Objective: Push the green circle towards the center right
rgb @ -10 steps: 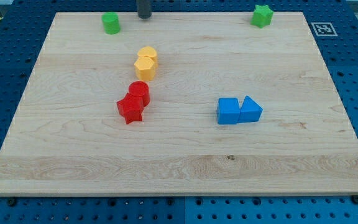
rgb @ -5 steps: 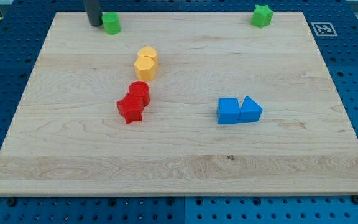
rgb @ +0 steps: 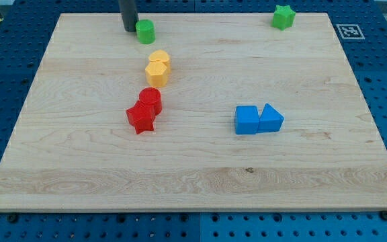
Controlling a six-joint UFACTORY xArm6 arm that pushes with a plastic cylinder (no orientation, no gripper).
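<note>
My tip (rgb: pixel 129 29) is sitting on the wooden board (rgb: pixel 301 175) near its top edge, left of the middle, pressing against the left side of the small green circle block (rgb: pixel 145 31). My tool is a plain dark rod with nothing to spread or pinch. The green circle is lying just above the yellow pair, a yellow heart block (rgb: pixel 160 59) touching a yellow hexagon block (rgb: pixel 155 72). Below them, a red circle block (rgb: pixel 150 99) is touching a red star block (rgb: pixel 140 118). A green star block (rgb: pixel 283 17) is resting near the top right corner. Right of centre, a blue cube (rgb: pixel 246 120) is touching a blue triangle block (rgb: pixel 271 118).
</note>
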